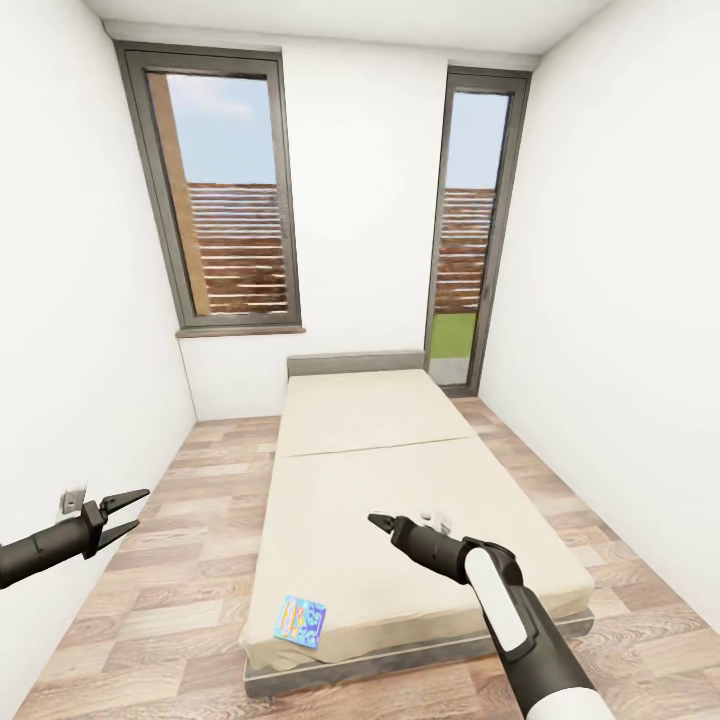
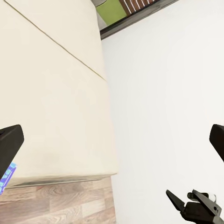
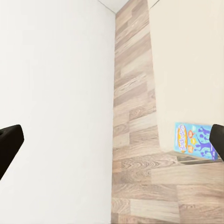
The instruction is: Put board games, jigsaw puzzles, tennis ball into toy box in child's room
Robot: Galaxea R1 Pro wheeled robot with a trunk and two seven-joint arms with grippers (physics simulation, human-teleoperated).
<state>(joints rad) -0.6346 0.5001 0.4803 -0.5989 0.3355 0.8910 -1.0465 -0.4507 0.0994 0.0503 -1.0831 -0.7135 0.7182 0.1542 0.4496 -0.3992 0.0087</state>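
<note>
The bed (image 1: 400, 500) lies lengthwise in the child's room (image 1: 370, 200), its grey headboard (image 1: 356, 362) against the far white wall between two tall dark-framed windows (image 1: 225, 190). A blue-teal board game (image 1: 301, 620) lies flat on the beige mattress, near the bed's near left corner. The left gripper (image 1: 128, 510) hangs over the wood-plank floor (image 1: 190, 560) beside the left wall, jaws parted. The right gripper (image 1: 378, 521) hovers above the mattress toward the bed's near right part, and its jaws are parted; something small and white (image 1: 438, 519) shows just behind it

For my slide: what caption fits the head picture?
Blue board game lies near the bed foot; both grippers empty.
</note>
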